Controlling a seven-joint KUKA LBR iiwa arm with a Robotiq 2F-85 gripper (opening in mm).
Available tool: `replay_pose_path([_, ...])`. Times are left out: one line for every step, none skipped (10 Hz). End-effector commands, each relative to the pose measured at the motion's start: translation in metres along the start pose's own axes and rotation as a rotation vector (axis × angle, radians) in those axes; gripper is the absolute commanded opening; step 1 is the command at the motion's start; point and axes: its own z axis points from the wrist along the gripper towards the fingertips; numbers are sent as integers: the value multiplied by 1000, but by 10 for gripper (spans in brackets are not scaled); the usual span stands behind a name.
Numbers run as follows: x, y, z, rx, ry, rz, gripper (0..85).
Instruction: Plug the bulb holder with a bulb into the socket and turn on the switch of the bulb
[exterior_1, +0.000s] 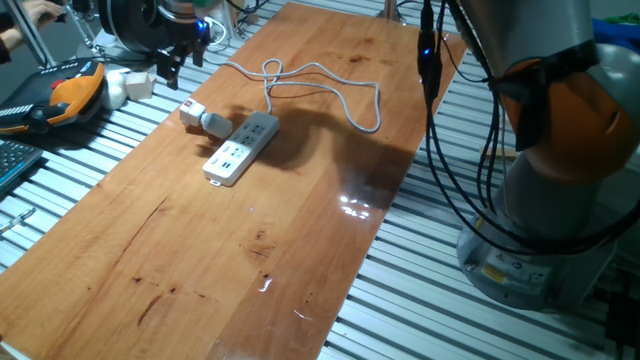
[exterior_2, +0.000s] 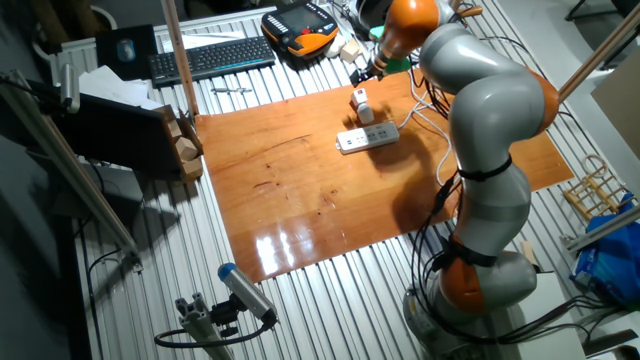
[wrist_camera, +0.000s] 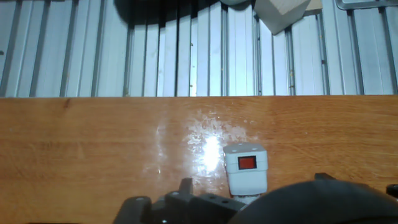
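Lying on its side near one long edge of the wooden worktop (exterior_1: 300, 250), the bulb holder (exterior_1: 193, 112) is being shown with its bulb (exterior_1: 216, 125) next to the middle of the socket's long side. The red switch (wrist_camera: 247, 163) is being displayed facing upward. The gripper (exterior_1: 172, 58) is being held above that edge; whether its fingers are spread cannot be told.

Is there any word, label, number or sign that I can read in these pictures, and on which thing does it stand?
None can be read.
Yellow sticker on the robot base: print too small.
Keyboard: keys too small.
Bulb holder: only the plain red switch, no text.
Socket: no marking legible.
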Motion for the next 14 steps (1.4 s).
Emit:
replay_pose_path([-1, -1, -1, 14, 10, 10, 850])
replay_pose_path([-1, -2, -1, 36, 20, 18, 850])
replay_pose_path([-2, -2, 0, 39, 21, 22, 850])
replay_pose_path([-1, -3, 2, 26, 6, 13, 680])
replay_pose_path([-1, -5, 8, 5, -15, 0, 680])
replay_pose_path([0, -7, 17, -2, -32, -12, 680])
replay_pose_path([2, -8, 24, -10, -42, -17, 680])
replay_pose_path([2, -8, 29, -12, -45, -28, 680])
replay_pose_path([3, -8, 33, -12, -50, -41, 680])
replay_pose_path([4, -7, 40, -12, -64, -48, 680])
replay_pose_path([5, -7, 47, -11, -74, -54, 680])
replay_pose_path([5, -7, 51, -9, -76, -59, 680])
replay_pose_path([5, -7, 51, -3, -68, -63, 680])
replay_pose_path([5, -7, 52, 1, -57, -64, 680])
